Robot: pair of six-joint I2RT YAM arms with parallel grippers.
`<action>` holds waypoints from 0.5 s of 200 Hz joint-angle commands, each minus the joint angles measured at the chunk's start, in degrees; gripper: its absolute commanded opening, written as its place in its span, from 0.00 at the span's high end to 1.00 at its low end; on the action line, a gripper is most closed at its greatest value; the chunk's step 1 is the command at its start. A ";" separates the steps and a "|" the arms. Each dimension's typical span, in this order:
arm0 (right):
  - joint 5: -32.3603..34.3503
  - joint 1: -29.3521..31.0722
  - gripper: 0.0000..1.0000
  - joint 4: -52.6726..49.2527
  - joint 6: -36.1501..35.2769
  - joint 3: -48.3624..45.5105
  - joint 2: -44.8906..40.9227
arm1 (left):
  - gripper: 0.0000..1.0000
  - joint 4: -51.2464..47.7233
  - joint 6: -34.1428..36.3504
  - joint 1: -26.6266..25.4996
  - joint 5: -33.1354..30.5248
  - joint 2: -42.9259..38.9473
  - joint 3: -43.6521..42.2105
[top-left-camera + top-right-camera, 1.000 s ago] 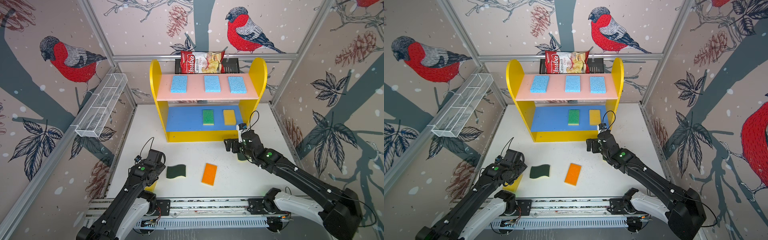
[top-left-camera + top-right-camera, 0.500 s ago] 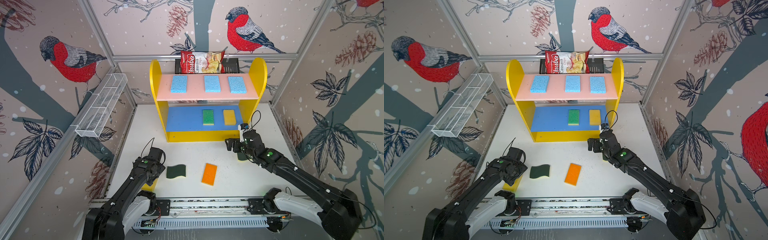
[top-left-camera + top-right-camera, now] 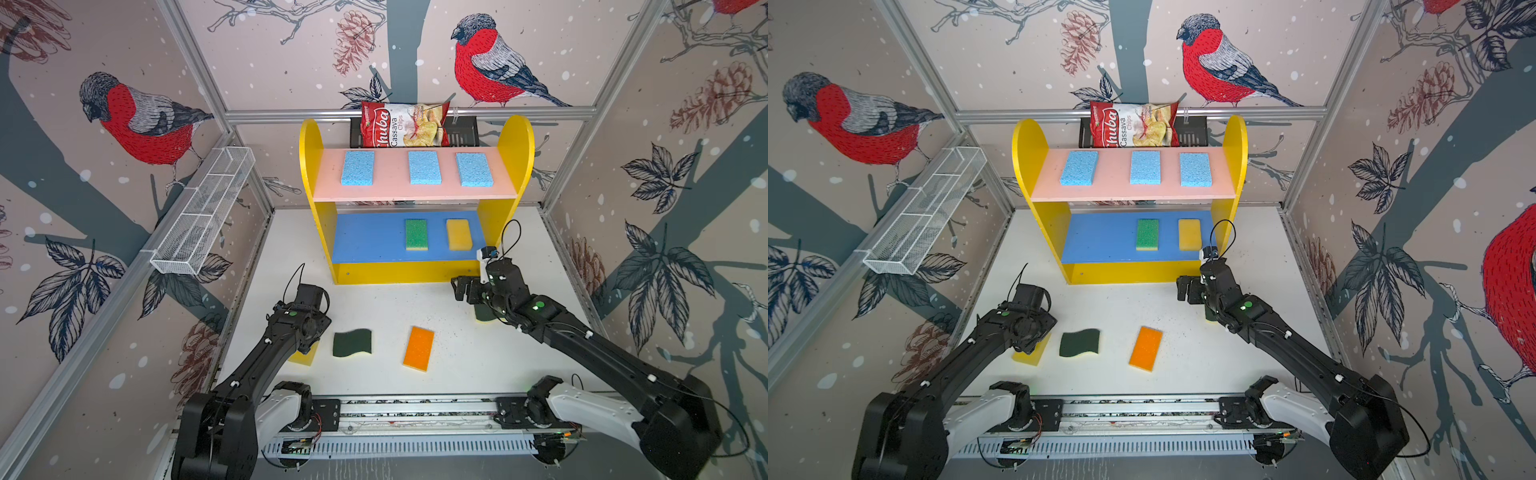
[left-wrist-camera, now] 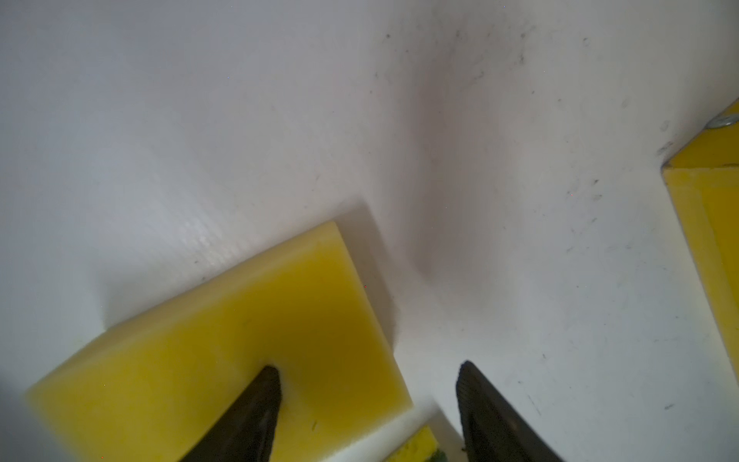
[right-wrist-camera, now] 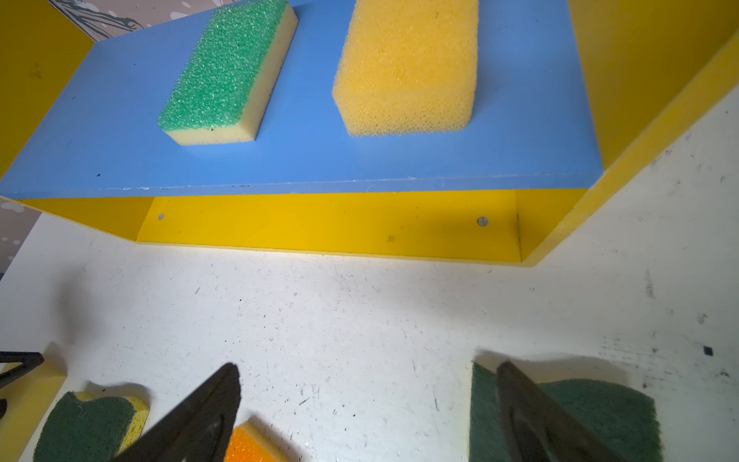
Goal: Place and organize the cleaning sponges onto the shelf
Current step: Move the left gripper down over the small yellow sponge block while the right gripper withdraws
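Near front left of table (image 3: 457,365), found left gripper (image 4: 368,367) with jaws apart, one finger (image 4: 258,412) on yellow sponge (image 4: 240,320), seemingly not clamped. Found right gripper (image 5: 368,365) spread wide, empty, near dark sponge (image 5: 580,420). Counted five sponges (image 3: 424,167) on shelf (image 3: 515,137), wavy sponge (image 3: 352,342) and orange sponge (image 3: 419,348) loose on table.

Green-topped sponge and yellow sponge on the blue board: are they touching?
Apart. The right wrist view shows a strip of bare blue board between the green-topped sponge and the yellow sponge; both top views show that gap too.
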 commanded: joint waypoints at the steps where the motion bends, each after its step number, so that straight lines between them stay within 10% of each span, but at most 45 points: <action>1: -0.14 -0.25 0.00 0.84 0.43 0.01 0.13 | 0.30 4.78 2.31 0.53 0.73 1.57 1.48; 100: -0.07 -0.62 0.01 0.13 0.73 -0.38 -0.67 | 0.27 2.43 8.79 1.81 1.70 8.32 12.12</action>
